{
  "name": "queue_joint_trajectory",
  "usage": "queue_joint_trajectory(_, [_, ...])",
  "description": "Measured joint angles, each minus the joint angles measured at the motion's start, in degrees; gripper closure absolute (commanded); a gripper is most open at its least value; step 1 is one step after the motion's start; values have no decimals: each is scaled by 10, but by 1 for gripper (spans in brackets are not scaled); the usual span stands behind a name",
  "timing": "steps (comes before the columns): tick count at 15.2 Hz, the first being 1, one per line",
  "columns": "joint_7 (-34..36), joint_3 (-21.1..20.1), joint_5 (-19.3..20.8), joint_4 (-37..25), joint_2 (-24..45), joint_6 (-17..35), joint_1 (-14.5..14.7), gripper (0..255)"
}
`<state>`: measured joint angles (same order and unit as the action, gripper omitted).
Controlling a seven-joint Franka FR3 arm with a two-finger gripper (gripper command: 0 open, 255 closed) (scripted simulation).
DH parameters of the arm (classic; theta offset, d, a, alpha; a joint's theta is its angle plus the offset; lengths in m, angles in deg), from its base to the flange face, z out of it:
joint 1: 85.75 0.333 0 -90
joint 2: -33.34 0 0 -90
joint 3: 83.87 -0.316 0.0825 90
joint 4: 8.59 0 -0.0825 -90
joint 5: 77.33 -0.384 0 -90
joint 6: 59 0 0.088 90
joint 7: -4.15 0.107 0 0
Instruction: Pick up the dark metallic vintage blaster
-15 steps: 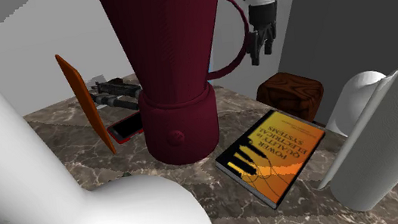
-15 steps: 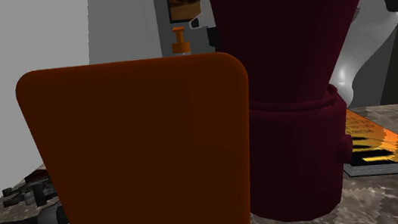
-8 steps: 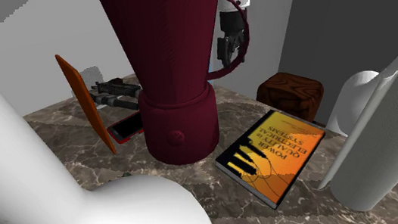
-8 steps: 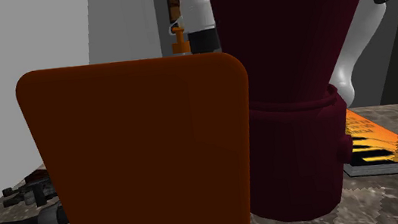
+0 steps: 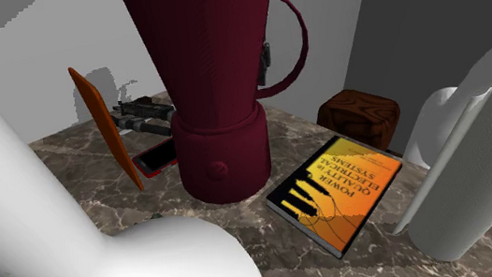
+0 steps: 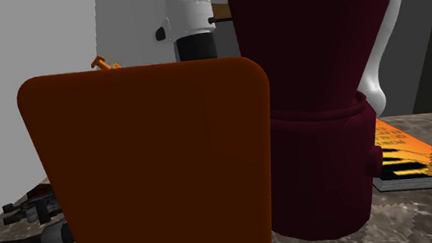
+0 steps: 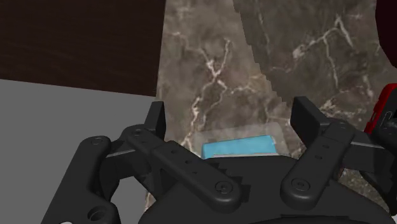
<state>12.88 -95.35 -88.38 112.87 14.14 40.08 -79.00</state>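
The surface [image 5: 59, 167] is brown-grey marble with pale cream veins. The tall jug [image 5: 211, 89] is deep maroon all over, and the board [image 5: 105, 129] is plain orange. The blaster [image 5: 141, 114] is dark grey with lighter grey parts. The flat slab [image 5: 154, 158] is red. The book [image 5: 339, 189] has an orange-yellow cover with plugs on cords and black lettering. The block [image 5: 359, 116] is reddish-brown with wood grain. The rolls [image 5: 470, 184] and the arm [image 5: 14, 185] are white. The gripper [image 7: 232, 121] is black, with a light blue patch [image 7: 240, 146] below it.

The white Franka arm [image 5: 45, 215] holds its all-black two-finger gripper [image 7: 230, 109] pointed down, hovering above the brown veined marble counter [image 7: 210, 57], jaws standing well apart.
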Motion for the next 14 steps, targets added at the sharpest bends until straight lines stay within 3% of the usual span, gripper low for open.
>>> queue_joint_trajectory(14, [60, -61, -26, -271, 244, 27, 50, 0])
